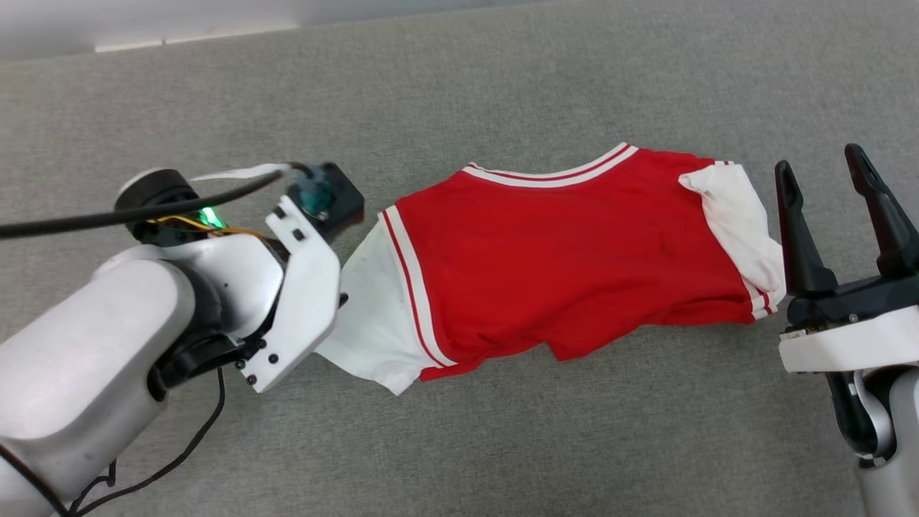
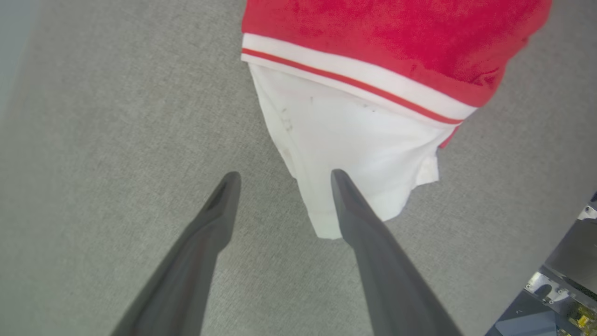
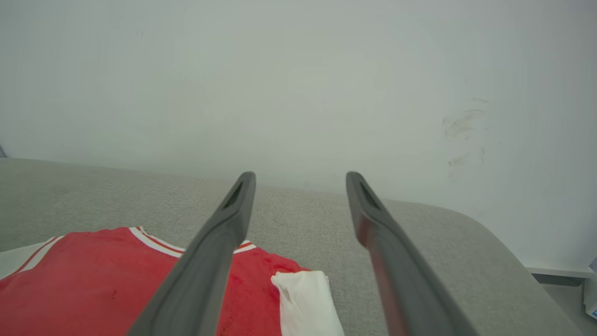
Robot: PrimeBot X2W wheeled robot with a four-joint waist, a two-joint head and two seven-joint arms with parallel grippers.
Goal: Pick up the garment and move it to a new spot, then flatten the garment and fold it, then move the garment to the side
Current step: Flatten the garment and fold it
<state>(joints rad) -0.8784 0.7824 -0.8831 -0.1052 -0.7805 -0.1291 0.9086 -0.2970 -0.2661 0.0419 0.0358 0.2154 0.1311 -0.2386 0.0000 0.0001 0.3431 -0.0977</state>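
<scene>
The garment [image 1: 567, 266], a bright red T-shirt with white sleeves, is lying across the middle of the head view on a gray fabric surface [image 1: 502, 431], with its striped collar pointing toward the upper edge of the frame and its lower hem bunching unevenly toward the bottom. One white sleeve [image 1: 373, 323] is spreading out at centre left, just beside the pale wrist housing [image 1: 301, 287] of the left arm, where a green light [image 1: 208, 215] is glowing and a black cable [image 1: 108, 215] is trailing off the left edge. The other sleeve [image 1: 739, 215] is folding back over the red body at the right, close to the right gripper [image 1: 818, 161], whose two dark fingers are standing well apart and holding nothing at the right edge of the frame. In the left wrist view, the left gripper [image 2: 283, 177] is hovering with its jaws spread fairly wide and empty over the end of the white sleeve. One finger [image 2: 368, 233] is overlapping the cloth near the centre of the frame, though whether it is actually touching is hard to tell. In the right wrist view, the shirt is showing at the lower left, and the gripper's fingers are pointing toward a pale wall [image 3: 298, 70] bearing faint scuff marks [image 3: 461, 121] at the right.
</scene>
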